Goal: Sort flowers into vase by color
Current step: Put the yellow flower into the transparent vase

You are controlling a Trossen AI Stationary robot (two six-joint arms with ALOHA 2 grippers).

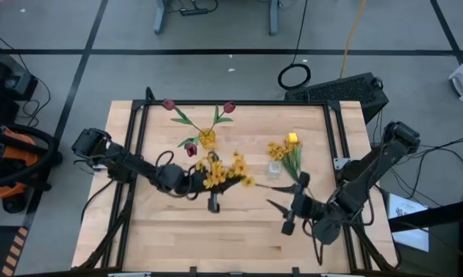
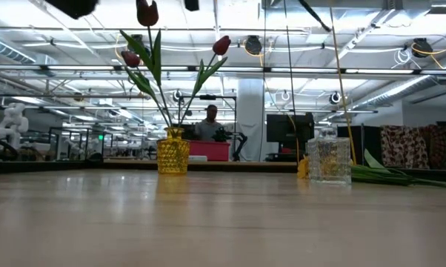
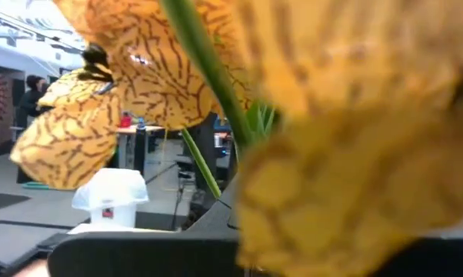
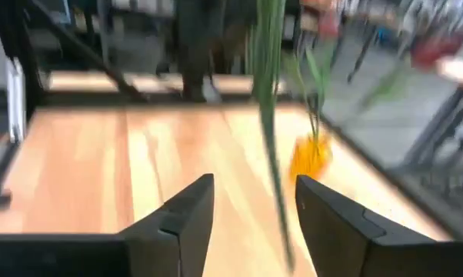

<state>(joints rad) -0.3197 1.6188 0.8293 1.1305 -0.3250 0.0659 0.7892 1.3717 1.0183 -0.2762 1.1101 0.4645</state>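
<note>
My left jaws are clamped on the yellow blossom spray, near the yellow vase of red tulips (wrong colour). My right jaws gape; the stem between them could topple the clear vase.

3 dark-red tulips, 1 yellow tulip, 2 vases, 2 yellow sprays

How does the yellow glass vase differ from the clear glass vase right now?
The yellow glass vase holds three dark-red tulips standing upright; the clear glass vase is empty, and yellow flowers lie beside it on the table. The yellow one stands nearer the left arm's side. Both are textured glass.
</note>
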